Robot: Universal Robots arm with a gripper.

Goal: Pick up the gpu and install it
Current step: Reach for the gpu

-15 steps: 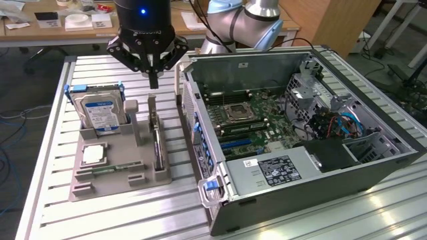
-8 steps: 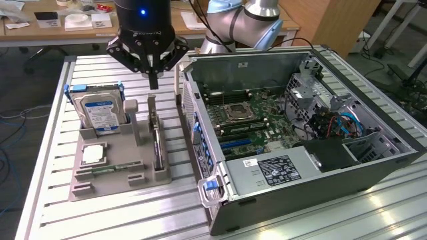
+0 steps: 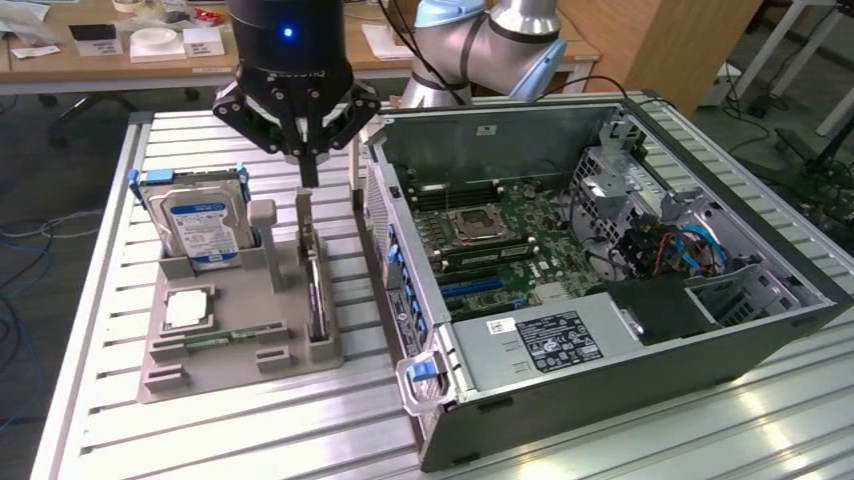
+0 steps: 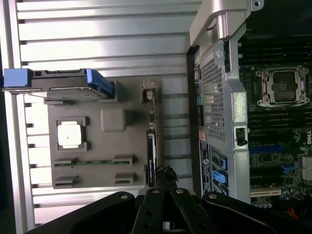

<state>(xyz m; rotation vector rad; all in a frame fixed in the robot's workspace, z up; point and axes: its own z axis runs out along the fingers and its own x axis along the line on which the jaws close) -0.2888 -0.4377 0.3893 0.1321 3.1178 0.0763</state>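
The gripper [image 3: 310, 180] is black with a small blue light — its finger bars have round screws. The arm [image 3: 487, 45] is silver with light blue caps

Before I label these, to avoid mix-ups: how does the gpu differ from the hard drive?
The hard drive is a thick silver block with a blue label and blue rails; the gpu is a thin dark card. The hard drive stands at the exterior view's left of the grey holder, the gpu at its right, below the gripper. Both stand on edge in that holder.
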